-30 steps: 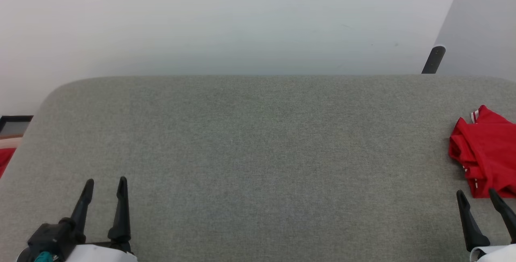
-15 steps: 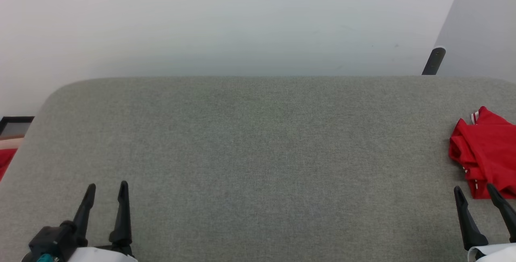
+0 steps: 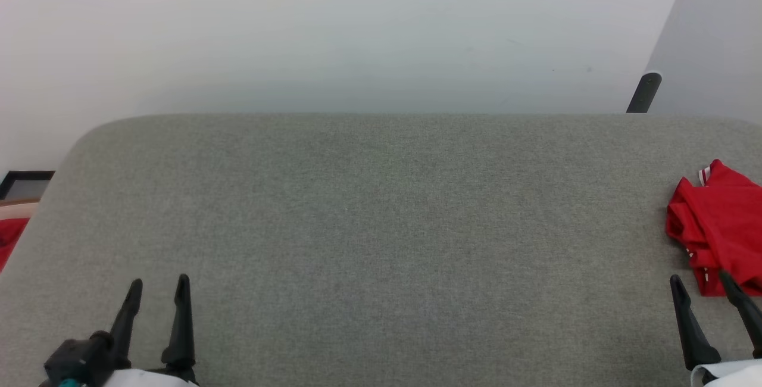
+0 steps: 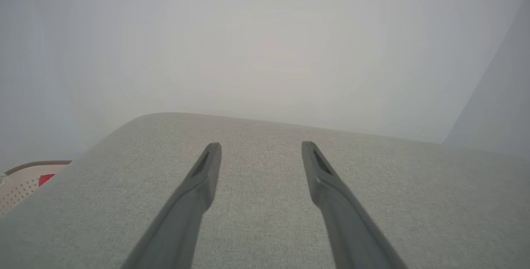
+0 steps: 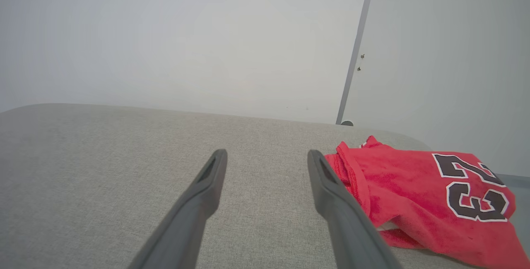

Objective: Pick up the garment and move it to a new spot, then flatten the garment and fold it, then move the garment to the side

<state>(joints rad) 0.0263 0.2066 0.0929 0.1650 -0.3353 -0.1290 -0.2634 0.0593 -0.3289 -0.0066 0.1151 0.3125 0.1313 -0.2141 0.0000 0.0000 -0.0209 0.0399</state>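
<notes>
The garment (image 3: 720, 226), a red jersey with black-and-white numbers, lies folded at the right edge of the grey padded table (image 3: 381, 226). The right wrist view has the garment (image 5: 414, 194) lying just right of my own fingers. My right gripper (image 3: 702, 283) hovers open at the lower right, its outer fingertip overlapping the garment's near edge, nothing between the fingers. At the lower left my left gripper (image 3: 158, 284) is open and empty over bare table; the left wrist view shows the left gripper (image 4: 261, 147) above plain grey fabric.
A pale wall rises behind the table. A dark post (image 3: 643, 92) stands at the back right beside a grey panel. Off the table's left edge sits a basket with red cloth (image 3: 9, 235), also visible as the basket (image 4: 25, 180).
The left gripper has shifted slightly toward the bottom of the head view. The whole picture has shifted a little down and right, so the camera moved. The garment has stayed put.
</notes>
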